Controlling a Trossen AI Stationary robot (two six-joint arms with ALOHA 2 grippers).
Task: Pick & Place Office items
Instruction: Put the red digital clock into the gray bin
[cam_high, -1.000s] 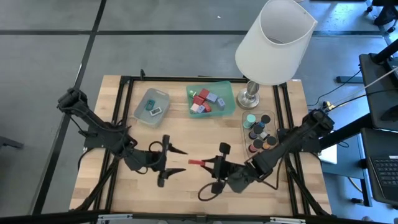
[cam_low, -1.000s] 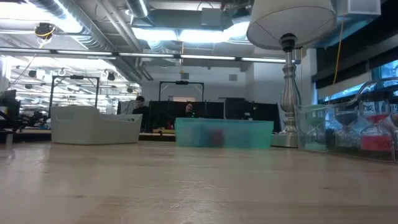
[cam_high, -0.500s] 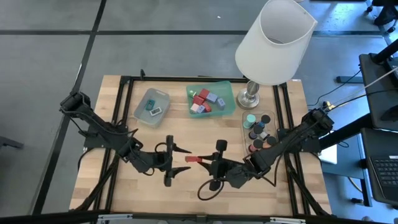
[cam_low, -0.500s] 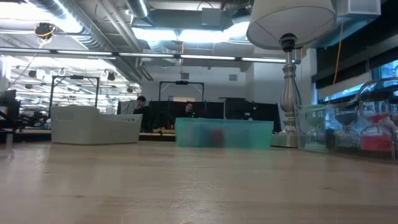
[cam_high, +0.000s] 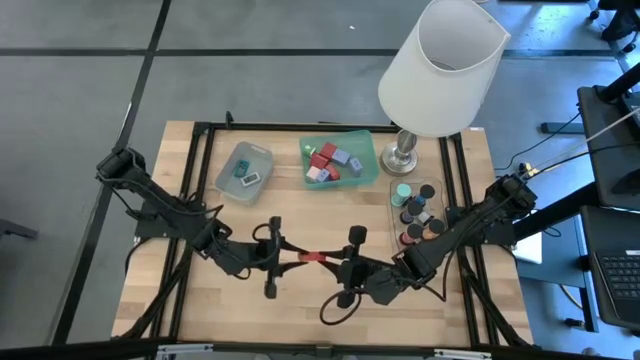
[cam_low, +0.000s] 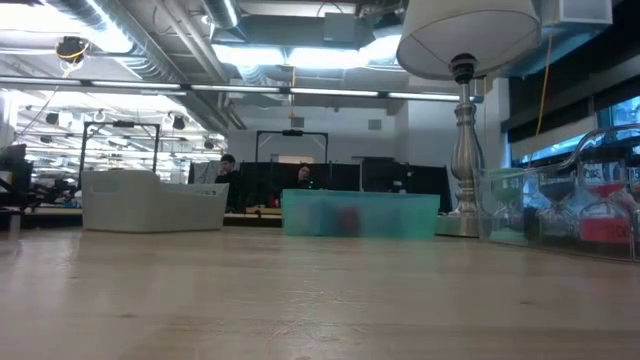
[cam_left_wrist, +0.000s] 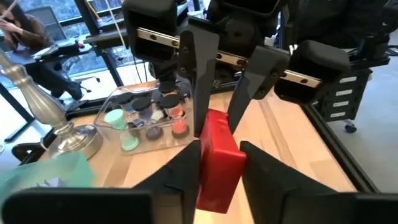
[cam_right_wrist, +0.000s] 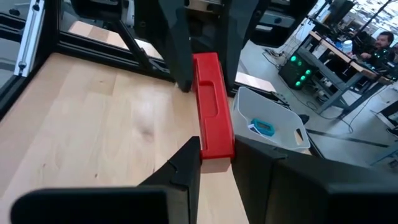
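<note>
A red bar (cam_high: 315, 257) hangs over the middle of the table, lengthwise between my two grippers. My left gripper (cam_high: 299, 257) comes from the left and is shut on the bar's left end. My right gripper (cam_high: 333, 260) comes from the right and is shut on the other end. In the left wrist view the red bar (cam_left_wrist: 217, 158) runs away from my left gripper (cam_left_wrist: 221, 183) to the right arm's fingers beyond it. In the right wrist view the red bar (cam_right_wrist: 210, 112) runs from my right gripper (cam_right_wrist: 217, 165) toward the left arm's fingers. The low view shows neither gripper. My left gripper pinches the bar's left end (cam_left_wrist: 214, 186) between its two fingers, one on each long side. The fingers come nearly level from the table's left and lie along the bar. The bar is clear of the table. My right gripper pinches the bar's right end (cam_right_wrist: 214, 152) between its two fingers, one on each long side. The fingers come nearly level from the table's right and lie along the bar. The bar stays about level above the wood.
At the far side stand a grey tray (cam_high: 245, 170), a green tray (cam_high: 362, 145) with several blocks and a clear tray (cam_high: 436, 188) with several short cylinders. A white-shaded lamp (cam_high: 440, 70) rises at the far right. A black frame (cam_high: 200, 140) borders the table.
My left gripper has moved toward the table's right, up to the free end of the red bar, and has shut on it. The bar stays lifted in my right gripper, which has kept its place.
</note>
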